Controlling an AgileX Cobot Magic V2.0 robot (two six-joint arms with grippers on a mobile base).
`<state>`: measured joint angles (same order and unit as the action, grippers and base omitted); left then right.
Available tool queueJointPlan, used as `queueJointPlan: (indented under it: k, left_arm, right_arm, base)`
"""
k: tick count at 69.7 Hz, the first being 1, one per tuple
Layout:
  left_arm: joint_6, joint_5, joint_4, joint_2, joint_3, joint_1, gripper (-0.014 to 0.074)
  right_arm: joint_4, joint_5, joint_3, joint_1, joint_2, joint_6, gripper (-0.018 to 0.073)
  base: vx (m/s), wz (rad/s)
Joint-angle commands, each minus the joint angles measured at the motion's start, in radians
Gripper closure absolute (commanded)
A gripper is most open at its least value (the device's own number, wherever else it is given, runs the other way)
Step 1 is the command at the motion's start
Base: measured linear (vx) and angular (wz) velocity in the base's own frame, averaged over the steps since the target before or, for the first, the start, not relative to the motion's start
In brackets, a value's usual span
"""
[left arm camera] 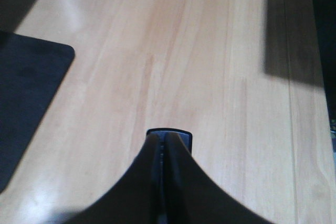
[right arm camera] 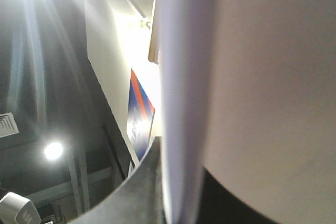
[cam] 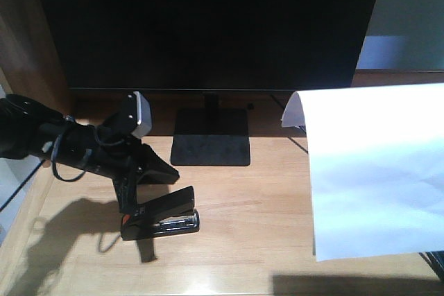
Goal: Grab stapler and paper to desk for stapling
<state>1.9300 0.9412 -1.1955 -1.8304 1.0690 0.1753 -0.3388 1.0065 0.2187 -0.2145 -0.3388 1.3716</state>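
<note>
The desk (cam: pixel 263 199) carries a black monitor (cam: pixel 208 25) on a square base (cam: pixel 210 140) at its rear edge.

The paper (cam: pixel 374 171) hangs over the right edge of the desk, with one rear corner curled. In the right wrist view, the right gripper (right arm camera: pixel 178 182) is clamped on the sheet's edge.

The left gripper (cam: pixel 135 195) is clenched on nothing, just above the stapler (cam: pixel 166 216), toward the front-left corner. The stapler nose points to the right edge. The left wrist view shows the nose (left arm camera: pixel 169 134) projecting past the closed fingers. The stapler rests on the desk.

Probable faults from here:
- The sheet is held by one edge only. A fast descent may let it fold, or land partly off the right edge.
- A knock from the left gripper may tip the stapler over.
- The paper and stapler are well apart, so a poor placement leaves the sheet outside the stapler throat.
</note>
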Motion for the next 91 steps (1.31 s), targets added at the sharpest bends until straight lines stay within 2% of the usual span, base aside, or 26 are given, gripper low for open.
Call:
queueJointPlan:
  k: [1,23,91]
  left_arm:
    - [-0.002,0.013,-0.053,0.011,0.024,0.019,0.0604]
    - [0.001,-0.014,-0.052,-0.048,0.024,0.033,0.0604]
    - [0.001,-0.017,-0.053,-0.049,0.024,0.033,0.0603]
  right_arm:
    - [0.009,0.039,0.025,0.008,-0.008,-0.001,0.0565]
    - [0.009,0.039,0.025,0.008,-0.008,-0.001,0.0565]
    - [0.009,0.039,0.025,0.008,-0.008,-0.001,0.0565]
  base:
    - [0.0,0.0]
    - [0.0,0.0]
    - [0.0,0.0]
